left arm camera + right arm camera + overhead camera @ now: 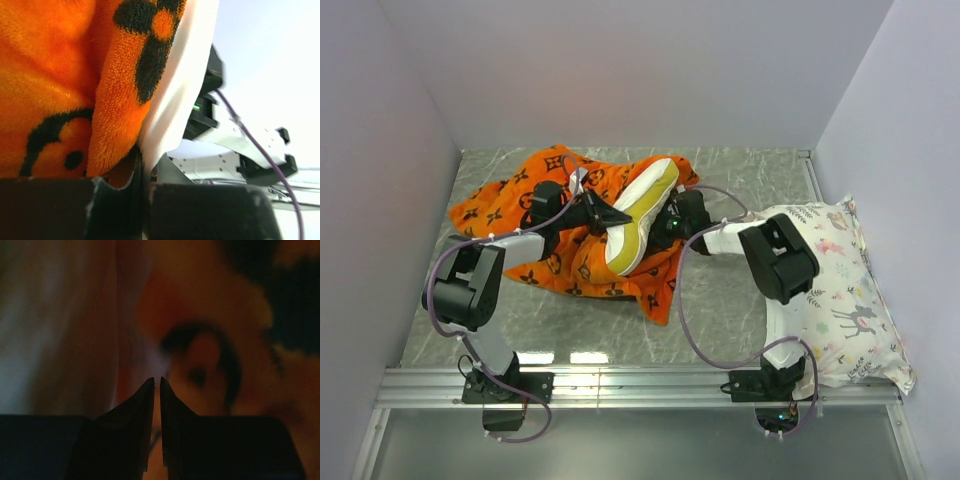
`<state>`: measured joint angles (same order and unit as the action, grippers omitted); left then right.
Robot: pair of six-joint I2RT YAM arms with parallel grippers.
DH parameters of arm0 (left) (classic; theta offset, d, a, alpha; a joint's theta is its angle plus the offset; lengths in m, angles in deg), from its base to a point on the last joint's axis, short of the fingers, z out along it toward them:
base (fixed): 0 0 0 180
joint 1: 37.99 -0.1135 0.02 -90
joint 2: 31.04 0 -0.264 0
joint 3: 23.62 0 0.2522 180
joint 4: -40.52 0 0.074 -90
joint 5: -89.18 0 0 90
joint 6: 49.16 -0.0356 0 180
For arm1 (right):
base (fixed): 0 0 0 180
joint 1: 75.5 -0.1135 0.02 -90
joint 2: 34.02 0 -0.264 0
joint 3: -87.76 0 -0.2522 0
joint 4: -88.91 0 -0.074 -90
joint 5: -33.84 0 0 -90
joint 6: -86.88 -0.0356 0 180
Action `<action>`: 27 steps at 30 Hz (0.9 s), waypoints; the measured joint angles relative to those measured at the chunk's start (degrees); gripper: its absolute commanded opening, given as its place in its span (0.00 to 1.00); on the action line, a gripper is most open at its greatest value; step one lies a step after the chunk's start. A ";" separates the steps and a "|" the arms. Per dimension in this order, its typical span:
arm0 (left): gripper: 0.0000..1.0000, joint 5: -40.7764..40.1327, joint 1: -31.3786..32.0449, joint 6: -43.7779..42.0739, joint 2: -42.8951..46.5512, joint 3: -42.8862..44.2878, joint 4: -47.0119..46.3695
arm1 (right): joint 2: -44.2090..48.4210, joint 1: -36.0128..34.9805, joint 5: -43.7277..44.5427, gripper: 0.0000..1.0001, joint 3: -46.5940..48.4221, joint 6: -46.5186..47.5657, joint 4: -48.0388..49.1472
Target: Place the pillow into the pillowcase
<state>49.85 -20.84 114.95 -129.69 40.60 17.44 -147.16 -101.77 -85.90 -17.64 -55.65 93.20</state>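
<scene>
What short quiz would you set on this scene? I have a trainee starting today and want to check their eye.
1. Fill in: the deer-printed pillow lies on the table beside the ___ arm.
2. True or false: the pillow lies flat, fully inside the pillowcase.
3. What is the left gripper pinching? A: the pillowcase's orange fabric. B: the deer-printed pillow. C: nothing.

Key:
1. right.
2. False: it stands on its edge with the yellow band showing, and much of it is still outside.
3. A.
</scene>
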 measured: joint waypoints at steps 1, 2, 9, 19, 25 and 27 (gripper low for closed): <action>0.01 0.35 0.22 0.70 0.00 -0.22 -0.81 | -1.46 -0.15 0.09 0.19 0.00 -1.92 3.02; 0.01 0.55 0.48 1.18 0.00 -0.61 -1.64 | -2.49 -0.37 0.35 0.19 0.02 -3.65 5.33; 0.00 -2.38 0.11 -0.68 0.20 -1.42 1.05 | -6.05 -3.52 13.33 0.07 12.76 -0.20 -8.81; 0.00 -6.80 -0.42 -10.43 1.86 -1.03 15.26 | 2.23 -0.96 30.45 0.07 9.42 18.08 -30.71; 0.01 -7.19 -0.57 -12.85 1.86 -1.03 17.90 | 4.96 5.97 33.97 0.14 8.00 25.49 -35.69; 0.01 -7.23 -0.70 -13.22 1.86 -1.03 18.38 | 4.98 6.73 33.75 0.21 8.00 26.86 -37.57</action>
<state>42.62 -21.54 101.72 -127.83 39.57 35.82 -142.18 -95.03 -52.15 -9.64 -28.79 55.62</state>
